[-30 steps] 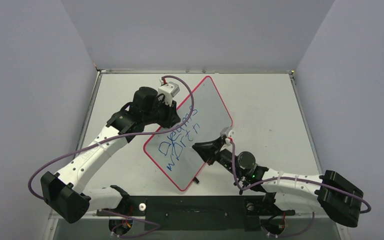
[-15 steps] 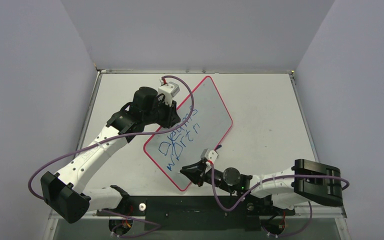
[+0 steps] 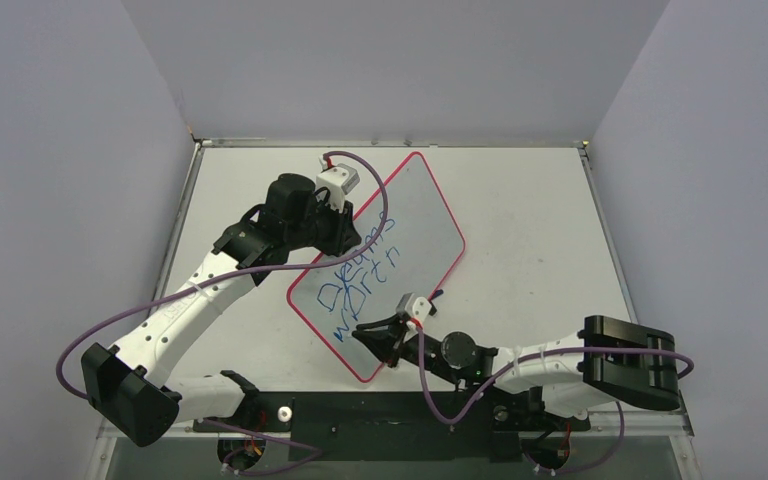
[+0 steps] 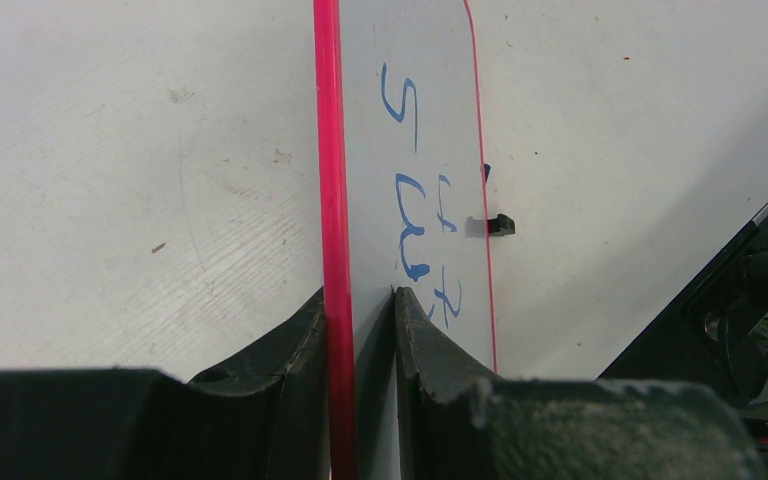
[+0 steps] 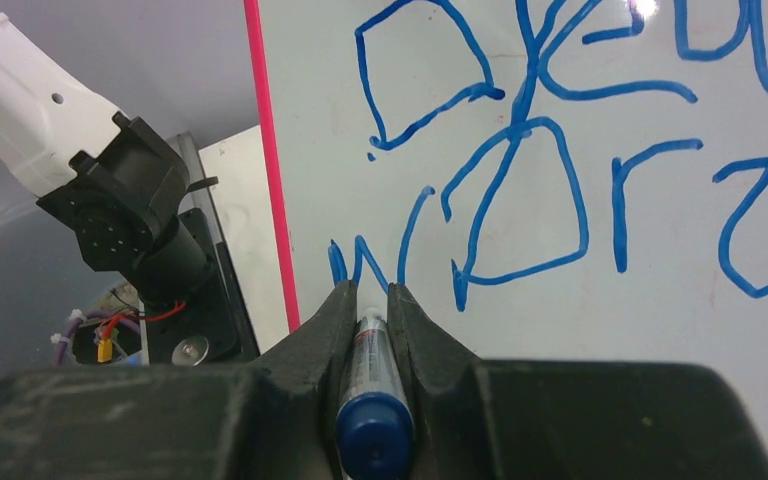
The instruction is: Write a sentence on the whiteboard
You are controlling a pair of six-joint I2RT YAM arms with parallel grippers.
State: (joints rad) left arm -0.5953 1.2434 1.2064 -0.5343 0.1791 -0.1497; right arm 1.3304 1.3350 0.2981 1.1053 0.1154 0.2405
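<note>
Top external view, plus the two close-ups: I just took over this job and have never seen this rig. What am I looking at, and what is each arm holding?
These are two robot arms bolted at the near edge of a table. The top view looks down from above and behind them. Each close-up comes from a camera on one wrist, with that arm's own fingers in view. The left end effector is clamped on the red rim of the whiteboard, which sits at an angle across the table. The right end effector grips a blue marker, pointed at the board beside the lowest line of the blue sentence. Two uneven lines show so far.
</note>
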